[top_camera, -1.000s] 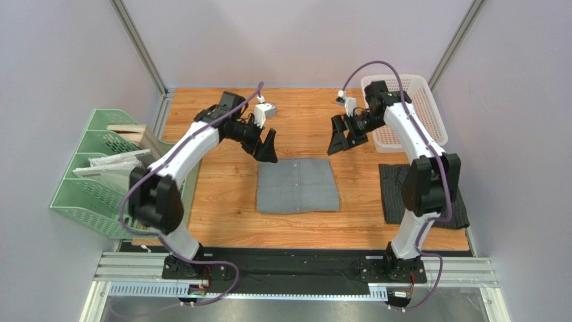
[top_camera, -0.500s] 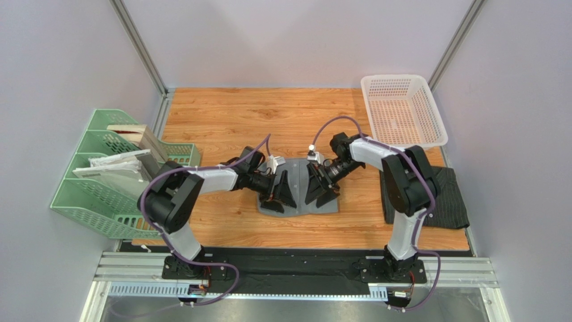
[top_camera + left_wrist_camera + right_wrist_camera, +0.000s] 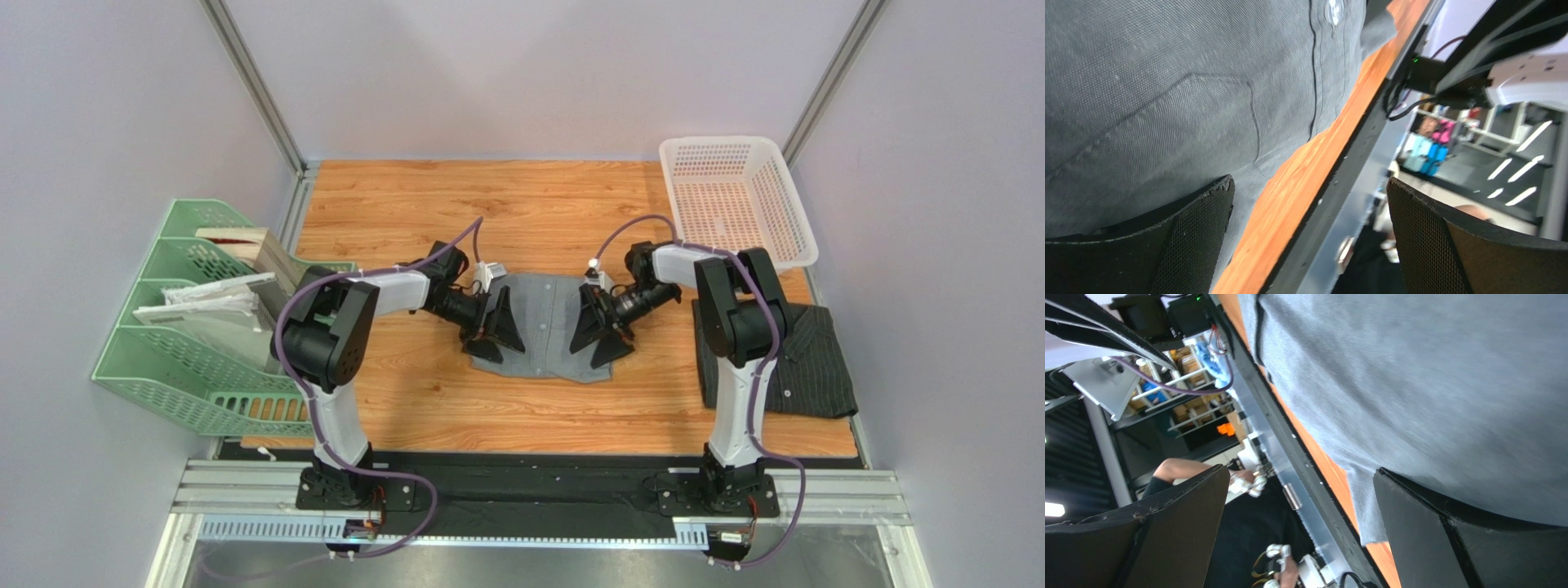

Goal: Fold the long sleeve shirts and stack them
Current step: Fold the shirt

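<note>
The mid-grey long sleeve shirt (image 3: 542,321) lies folded at the table's middle. My left gripper (image 3: 497,333) is low over its left part and my right gripper (image 3: 597,338) over its right part, both open. In the left wrist view the grey shirt (image 3: 1168,92) fills the upper left; one finger (image 3: 1168,251) rests against the cloth, and the left gripper (image 3: 1309,236) holds nothing. In the right wrist view the grey shirt (image 3: 1425,386) sits beside one finger (image 3: 1468,539); the right gripper (image 3: 1300,530) is empty. The dark charcoal shirt (image 3: 812,363) lies folded at the right edge.
A white mesh basket (image 3: 785,251) stands at the back right. A green file rack (image 3: 172,368) with papers and a board sits off the table's left side. The near table edge and metal rail (image 3: 1339,202) run well in front of the grippers.
Both arms swung down from the back of the table onto the grey shirt, then drew back slightly. The grey shirt lies a little farther back than before. Both jaws stayed open.
</note>
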You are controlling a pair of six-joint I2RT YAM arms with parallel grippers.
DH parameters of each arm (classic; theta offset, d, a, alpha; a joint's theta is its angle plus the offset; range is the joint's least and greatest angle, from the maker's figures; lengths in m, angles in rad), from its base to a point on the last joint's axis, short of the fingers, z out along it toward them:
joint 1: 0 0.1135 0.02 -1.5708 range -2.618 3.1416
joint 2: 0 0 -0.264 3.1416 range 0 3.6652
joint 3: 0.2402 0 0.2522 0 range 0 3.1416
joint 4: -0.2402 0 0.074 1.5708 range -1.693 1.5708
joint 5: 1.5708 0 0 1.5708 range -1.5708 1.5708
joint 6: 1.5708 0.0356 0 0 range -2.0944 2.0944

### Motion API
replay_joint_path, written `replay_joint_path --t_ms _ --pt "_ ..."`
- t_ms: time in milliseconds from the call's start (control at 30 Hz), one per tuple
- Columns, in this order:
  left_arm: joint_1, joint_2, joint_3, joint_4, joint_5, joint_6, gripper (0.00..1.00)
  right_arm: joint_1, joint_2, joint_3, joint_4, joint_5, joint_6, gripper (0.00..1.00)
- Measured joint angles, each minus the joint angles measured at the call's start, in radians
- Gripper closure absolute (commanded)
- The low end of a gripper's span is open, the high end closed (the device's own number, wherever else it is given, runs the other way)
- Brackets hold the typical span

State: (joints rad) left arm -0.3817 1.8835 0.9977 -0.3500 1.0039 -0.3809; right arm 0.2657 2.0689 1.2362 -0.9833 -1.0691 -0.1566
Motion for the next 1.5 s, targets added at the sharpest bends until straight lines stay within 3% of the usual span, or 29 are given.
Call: replay_joint_path --t_ms 200,367,467,600,700,867,967,1100,1333,1500 --pt "-0.005 -0.135 0.022 -0.145 -0.042 0.179 0.01 -0.037 -0.066 0.045 -0.064 0.047 -0.045 0.0" --pt "-0.055 -0.284 0.022 -0.172 -0.008 0.211 0.03 0.026 -0.219 0.06 -0.111 0.04 -0.087 0.0" --pt "-0.087 -0.256 0.016 -0.164 0.01 0.208 0.04 0.105 -0.23 0.062 -0.121 0.034 -0.106 0.0" --pt "-0.066 -0.105 0.015 -0.156 -0.002 0.204 0.04 0.16 -0.14 0.062 -0.122 0.04 -0.124 0.0" --pt "-0.015 0.006 0.016 -0.171 -0.006 0.207 0.05 0.118 -0.031 0.059 -0.119 0.08 -0.142 0.0" --pt "0.017 0.011 0.023 -0.219 0.009 0.245 0.01 -0.007 0.03 0.053 -0.192 0.098 -0.186 0.0" --pt "0.018 -0.021 0.013 -0.233 -0.005 0.278 0.01 -0.047 0.021 0.059 -0.237 0.118 -0.223 0.0" --pt "0.027 -0.201 -0.015 -0.242 -0.023 0.295 0.01 -0.046 -0.039 0.085 -0.273 0.064 -0.233 0.0" --pt "0.047 -0.417 0.057 -0.097 -0.026 0.151 0.01 0.067 -0.272 0.092 0.137 -0.011 0.157 0.0" --pt "0.119 -0.412 0.073 -0.017 -0.058 0.06 0.01 0.222 -0.158 0.137 0.373 -0.036 0.338 0.0"
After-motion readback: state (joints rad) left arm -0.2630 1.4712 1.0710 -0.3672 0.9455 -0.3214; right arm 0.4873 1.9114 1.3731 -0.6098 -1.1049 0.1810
